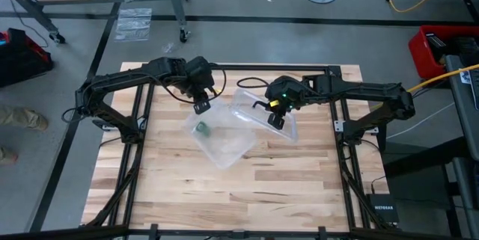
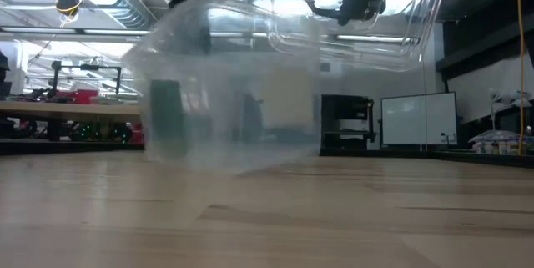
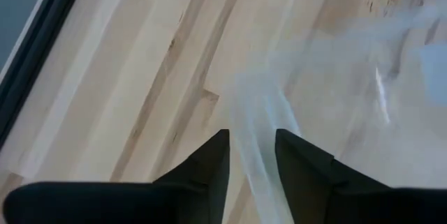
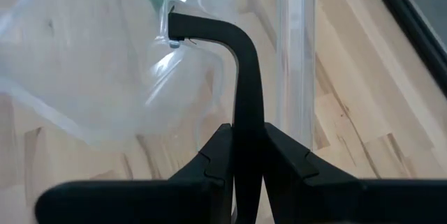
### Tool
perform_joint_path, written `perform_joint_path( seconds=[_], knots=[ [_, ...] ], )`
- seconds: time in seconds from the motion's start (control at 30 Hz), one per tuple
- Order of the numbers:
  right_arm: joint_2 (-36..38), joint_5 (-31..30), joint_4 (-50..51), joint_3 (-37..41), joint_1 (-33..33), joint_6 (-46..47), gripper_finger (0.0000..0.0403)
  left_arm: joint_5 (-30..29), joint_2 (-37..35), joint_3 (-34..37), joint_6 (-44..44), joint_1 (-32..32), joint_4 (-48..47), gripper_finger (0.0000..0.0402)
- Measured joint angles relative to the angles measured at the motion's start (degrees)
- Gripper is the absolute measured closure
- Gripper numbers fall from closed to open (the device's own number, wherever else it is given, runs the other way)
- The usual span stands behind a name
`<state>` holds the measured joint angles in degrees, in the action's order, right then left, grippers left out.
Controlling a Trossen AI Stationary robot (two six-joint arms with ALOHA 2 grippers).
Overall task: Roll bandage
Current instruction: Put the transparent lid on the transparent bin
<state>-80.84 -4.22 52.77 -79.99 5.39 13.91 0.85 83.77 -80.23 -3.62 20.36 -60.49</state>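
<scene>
The left gripper (image 1: 201,107) hangs with jaws slightly apart over the rim of the clear plastic box (image 1: 224,152) on the wooden table (image 1: 299,188). Just beyond and below those jaws, inside the box, sits the small green rolled bandage (image 1: 201,128), nearer the left arm; its axis can't be judged. Farther off, the right gripper (image 1: 275,117) is clamped on a black hooked tool (image 4: 241,77) at the clear plastic lid (image 1: 288,124).

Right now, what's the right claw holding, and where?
The right gripper pinches a black bent handle by its straight end; its hooked tip meets the raised clear lid.
</scene>
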Motion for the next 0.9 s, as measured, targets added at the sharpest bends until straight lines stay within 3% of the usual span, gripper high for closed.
perform_joint_path(
  seconds=[0.2, 0.4, 0.63, 0.9],
  knots=[
    [0.0, -2.29, 0.0, 0.0, 0.02, -0.02, 0.0345, -2.87, 0.0, 0.0, 2.25, 0.07, 1.31, 0.028],
    [0.0, -2.69, -1.27, 0.0, -0.13, 4.49, 0.0345, -10.4, 0.0, -0.02, 8.62, 1.27, 1.78, 0.0287],
    [-0.7, -2.5, -6.45, 0.0, -0.44, 11.78, 0.0345, -11.83, 0.0, -0.02, 9.57, 5.97, -8.68, 0.0305],
    [-5.77, -1.57, -11.71, 0.0, -5.28, 14.66, 0.0345, -12.09, -0.3, -0.02, 8.59, 11.86, -19.47, 0.0341]
  ],
)
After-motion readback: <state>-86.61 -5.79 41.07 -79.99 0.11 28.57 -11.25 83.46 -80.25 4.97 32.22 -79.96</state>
